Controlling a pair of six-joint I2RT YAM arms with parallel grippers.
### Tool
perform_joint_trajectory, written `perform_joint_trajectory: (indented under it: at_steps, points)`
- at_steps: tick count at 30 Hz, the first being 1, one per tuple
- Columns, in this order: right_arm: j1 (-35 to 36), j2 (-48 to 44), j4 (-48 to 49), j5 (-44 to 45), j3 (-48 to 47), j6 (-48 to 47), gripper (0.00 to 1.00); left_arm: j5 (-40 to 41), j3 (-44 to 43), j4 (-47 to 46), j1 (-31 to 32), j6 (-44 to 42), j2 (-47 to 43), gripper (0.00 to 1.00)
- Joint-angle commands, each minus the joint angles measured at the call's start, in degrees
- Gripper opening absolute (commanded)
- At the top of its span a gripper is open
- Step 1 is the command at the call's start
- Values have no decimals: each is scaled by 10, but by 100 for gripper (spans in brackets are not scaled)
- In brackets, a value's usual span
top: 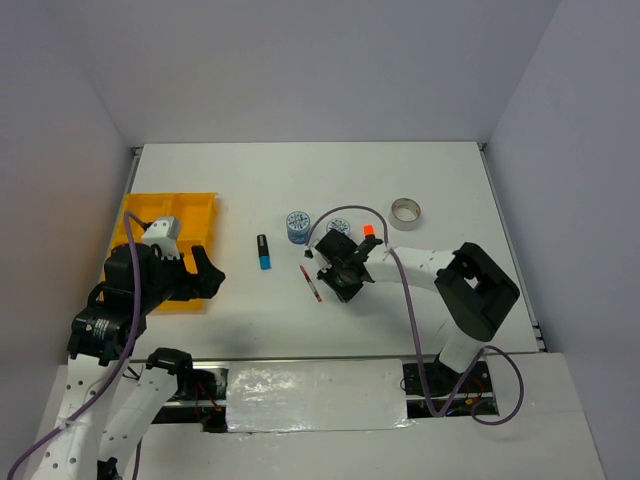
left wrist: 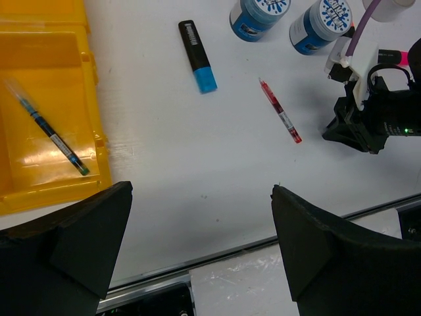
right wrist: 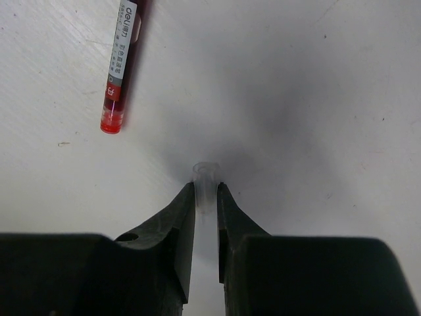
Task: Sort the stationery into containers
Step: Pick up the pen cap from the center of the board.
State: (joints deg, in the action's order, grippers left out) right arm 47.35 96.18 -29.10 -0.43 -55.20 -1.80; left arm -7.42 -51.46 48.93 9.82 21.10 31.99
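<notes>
My right gripper [right wrist: 206, 191] points down at the white table and is shut on a small clear cap [right wrist: 205, 172]. The red pen [right wrist: 120, 72] lies just left of it; seen from above, that red pen [top: 311, 283] is beside my right gripper [top: 338, 283]. A blue-ended highlighter [top: 264, 252], two patterned jars [top: 298, 226] [top: 338, 228], an orange-ended highlighter [top: 368, 231] and a silvery tape ring [top: 406, 212] rest on the table. A blue pen [left wrist: 51, 135] lies in the yellow tray [left wrist: 46, 66]. My left gripper [left wrist: 201, 187] hangs open and holds nothing near the tray's front right corner.
The yellow tray [top: 195, 210] sits at the table's left side, partly covered by my left arm. A metal rail [left wrist: 263, 240] runs along the table's near edge. Grey walls close in the back and both sides.
</notes>
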Motion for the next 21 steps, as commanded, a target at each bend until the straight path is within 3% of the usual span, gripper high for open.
perform_joint_trajectory:
  at_steps: [1, 2, 10, 15, 17, 18, 19, 21]
  points:
    - [3, 3, 5, -26, 5, 15, 10, -12, 0, -24, -1, -8, 2, 99]
    - [3, -10, 9, -26, 8, 16, 0, -13, 0, -23, -1, -8, 5, 99]
    - [-3, -127, 46, 8, 29, 95, 0, -60, 11, -76, 0, 64, 47, 99]
    - [-11, -230, -1, 111, 19, 169, 0, -37, 42, -147, 23, 165, 78, 99]
    - [-23, -268, -14, 133, 16, 212, 0, 19, 58, -168, 74, 221, 94, 98]
    - [-31, -305, -26, 147, 13, 231, 0, 81, 61, -181, 130, 246, 111, 99]
    - [-35, -321, -33, 158, 11, 239, 0, 124, 63, -187, 130, 269, 120, 99]
    - [-41, -360, -63, 183, -1, 263, 0, 195, 62, -197, 228, 333, 150, 99]
